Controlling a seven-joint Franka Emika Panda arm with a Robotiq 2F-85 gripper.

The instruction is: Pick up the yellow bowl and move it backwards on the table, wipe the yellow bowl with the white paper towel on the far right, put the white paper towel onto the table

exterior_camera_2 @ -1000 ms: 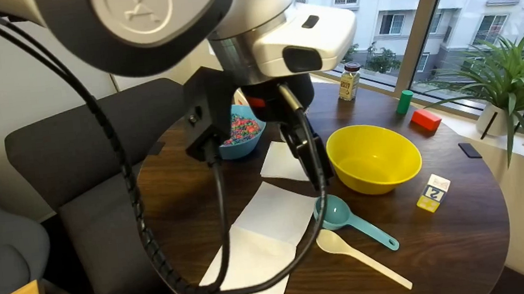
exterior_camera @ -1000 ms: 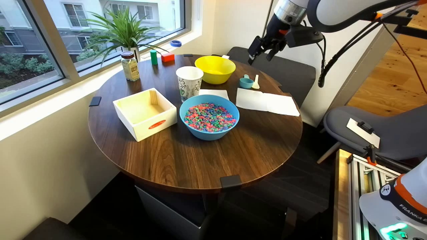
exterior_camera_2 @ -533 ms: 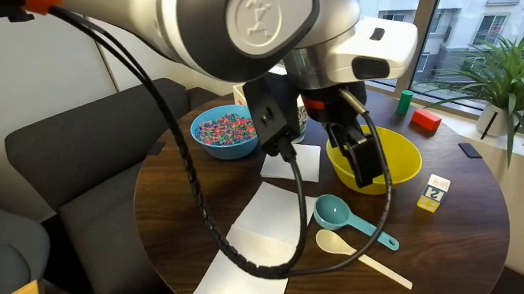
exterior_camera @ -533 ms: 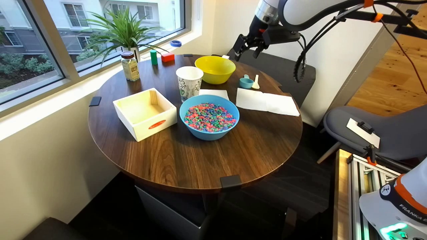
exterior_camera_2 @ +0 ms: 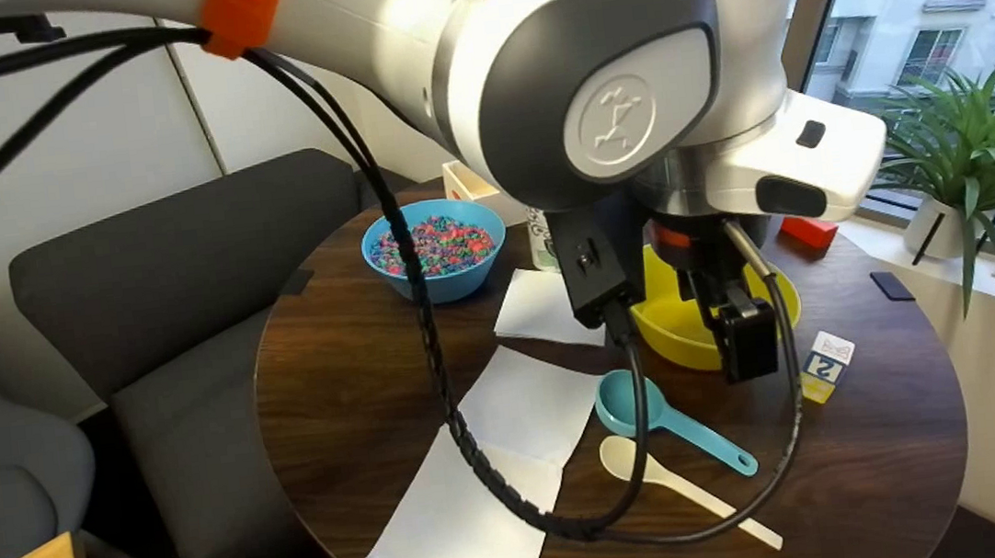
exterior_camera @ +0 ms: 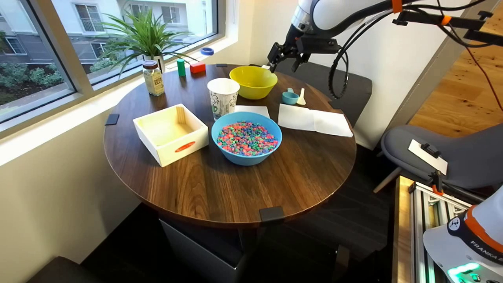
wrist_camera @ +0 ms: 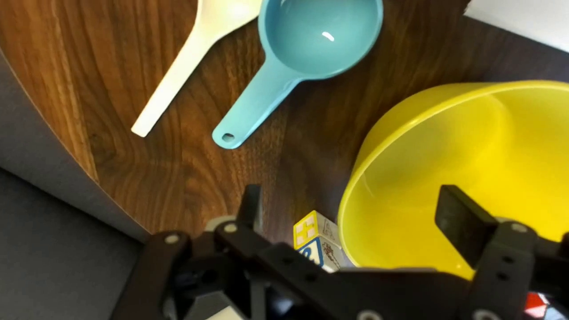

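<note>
The wrist view shows the hand (wrist_camera: 351,200) spread wide; in an exterior view it seems just above the yellow bowl (exterior_camera: 252,84).

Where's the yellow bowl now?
In the wrist view, the yellow bowl is at the right, beside the block marked 2, right of the blue scoop.

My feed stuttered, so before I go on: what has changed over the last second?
The gripper has moved toward the yellow bowl, leftward in an exterior view; in the wrist view the bowl's rim shows between the open jaws. Nothing has been taken hold of or let go. The yellow bowl, white paper towels, blue bowl and teal scoop stayed where they were.
</note>
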